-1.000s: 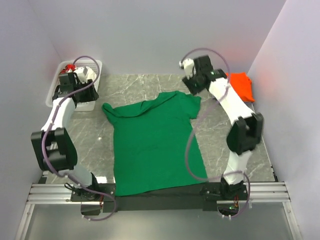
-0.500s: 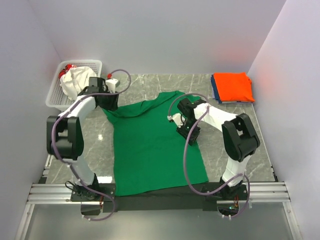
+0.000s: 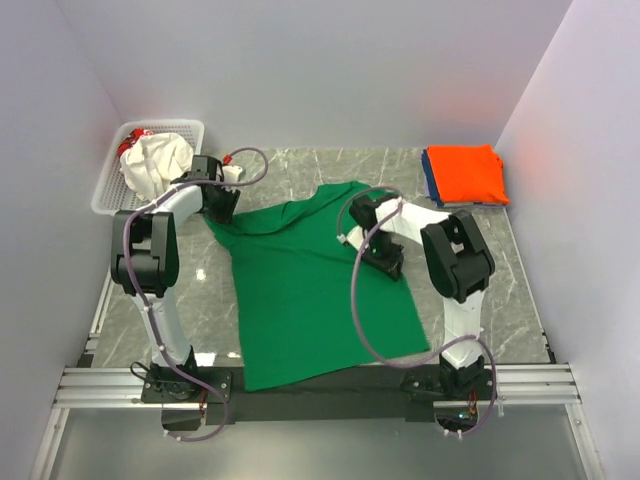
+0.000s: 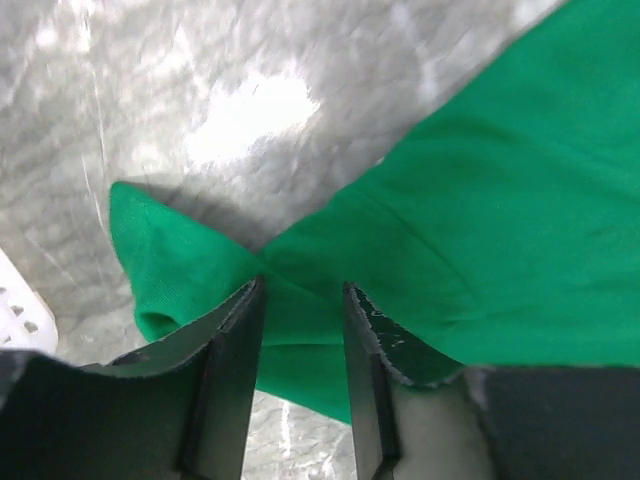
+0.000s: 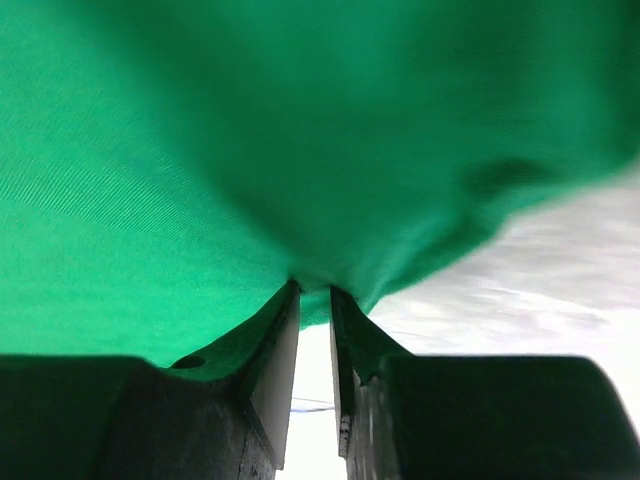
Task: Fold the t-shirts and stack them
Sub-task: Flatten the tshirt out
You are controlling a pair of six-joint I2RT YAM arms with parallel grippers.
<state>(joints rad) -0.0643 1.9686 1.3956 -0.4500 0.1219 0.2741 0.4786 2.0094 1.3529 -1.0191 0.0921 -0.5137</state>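
Note:
A dark green t-shirt [image 3: 315, 285] lies spread flat on the marble table. My left gripper [image 3: 222, 205] is at its left sleeve. In the left wrist view the sleeve cloth [image 4: 480, 220] runs under the left gripper [image 4: 300, 300], whose jaws stand apart astride it. My right gripper [image 3: 385, 262] presses on the shirt's right side. In the right wrist view its narrow jaws [image 5: 313, 290] pinch a puckered ridge of green cloth [image 5: 250, 150]. A folded orange t-shirt [image 3: 465, 170] tops a blue one [image 3: 430, 190] at the back right. A cream-white t-shirt [image 3: 155, 160] is bunched in the basket.
The white lattice basket [image 3: 112, 185] stands at the back left against the wall. Walls close in on the left, back and right. Bare marble [image 3: 480, 290] shows to the right of the green shirt and to its left [image 3: 200, 290].
The left gripper came from the basket to the sleeve. The right arm dropped from the back onto the shirt's right side and narrowed its jaws. The shirt's hem has swung right.

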